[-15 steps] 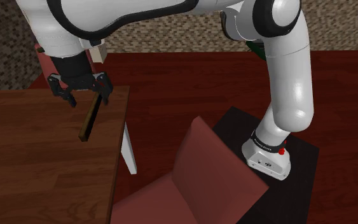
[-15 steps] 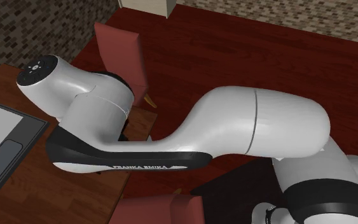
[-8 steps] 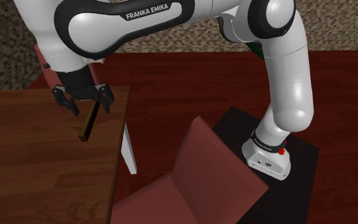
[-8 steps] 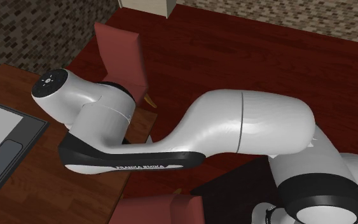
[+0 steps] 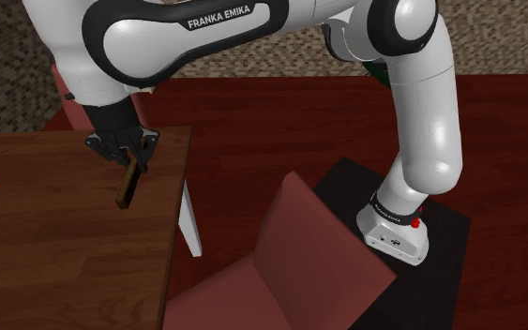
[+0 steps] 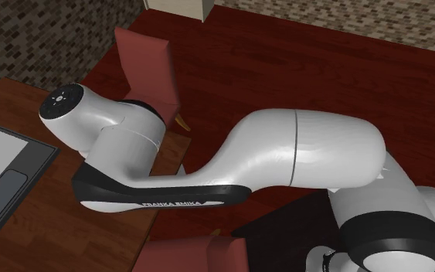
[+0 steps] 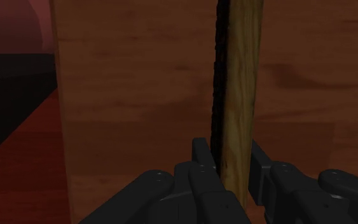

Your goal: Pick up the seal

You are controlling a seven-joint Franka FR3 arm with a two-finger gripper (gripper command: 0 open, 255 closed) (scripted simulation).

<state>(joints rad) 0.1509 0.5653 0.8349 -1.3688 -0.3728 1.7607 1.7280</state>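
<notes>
At the upper left of the shoulder view, the seal (image 5: 127, 187), a slim brown bar, is seen lying on the table (image 5: 46, 253) near its right edge. Its far end is clasped by the gripper (image 5: 130, 157). From the wrist, the bar (image 7: 241, 83) is shown pinched between both fingers (image 7: 203, 159), which are pressed against its sides.

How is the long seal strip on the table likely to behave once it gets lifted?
The seal looks like a straight, wood-coloured bar with a dark edge, so probably stiff. The gripper clasps it near one end, so the long free end may sag or swing. Its flat sides suggest it won't roll on the table.
</notes>
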